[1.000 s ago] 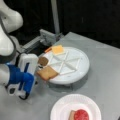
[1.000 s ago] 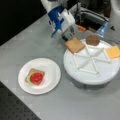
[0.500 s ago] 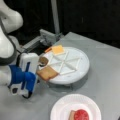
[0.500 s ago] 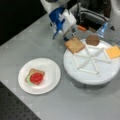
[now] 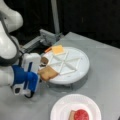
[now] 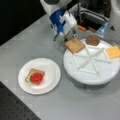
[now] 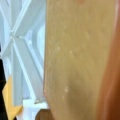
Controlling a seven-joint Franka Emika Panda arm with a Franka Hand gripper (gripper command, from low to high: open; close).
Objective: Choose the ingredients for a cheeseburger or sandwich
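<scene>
The sandwich lies on a white plate: a toast square, green lettuce and a red tomato disc on top, also seen low in a front view. A second toast slice sits tilted at the rim of the divided white tray. My blue and white gripper is at that rim, open at the slice's outer edge, as also shows in a front view. In the wrist view the toast fills most of the picture.
The tray also holds a brown patty and a yellow cheese square at its rim. A grey metal fixture stands behind the tray. The plate lies on the grey table in front of the tray.
The gripper has stayed at the tray's rim with the toast slice; it has moved slightly toward the slice.
</scene>
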